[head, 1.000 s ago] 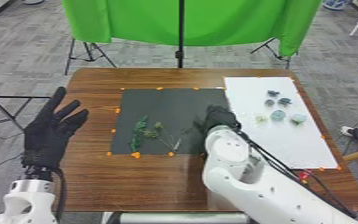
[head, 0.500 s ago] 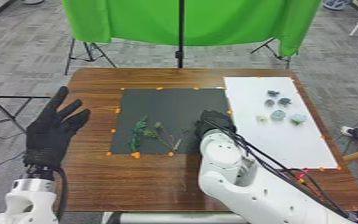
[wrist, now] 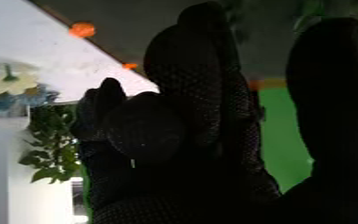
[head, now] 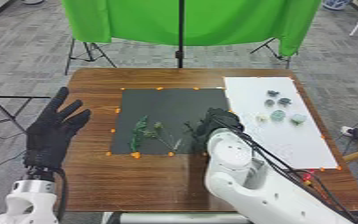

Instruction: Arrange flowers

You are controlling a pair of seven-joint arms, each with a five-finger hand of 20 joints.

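Observation:
In the head view, my right hand (head: 218, 121) is over the right edge of the black sheet (head: 171, 102), right of the greenery. In the right wrist view, the same hand (wrist: 202, 85) has its longer fingers and thumb straight, a gap between them, and other fingers bent; no stem is visible in it. A leafy green stem (head: 139, 134) and a thinner sprig (head: 157, 128) lie on the sheet's lower left. Blue-green flowers (head: 278, 115) and a pale yellow one (head: 262, 118) are on the white sheet (head: 260, 90). My left hand (head: 47, 135) is open beyond the table's left edge.
Orange tabs (head: 136, 155) mark the sheets' edges on the brown table (head: 149, 185). A green cloth (head: 193, 25) hangs on a stand behind. Cables run along the right arm. The right wrist view has a white flower (wrist: 11, 81) and green leaves (wrist: 51, 130) farther off.
My right hand shifted slightly left, then back to the right, and its fingers now look more spread than half a second ago. The left hand and the flowers have stayed put.

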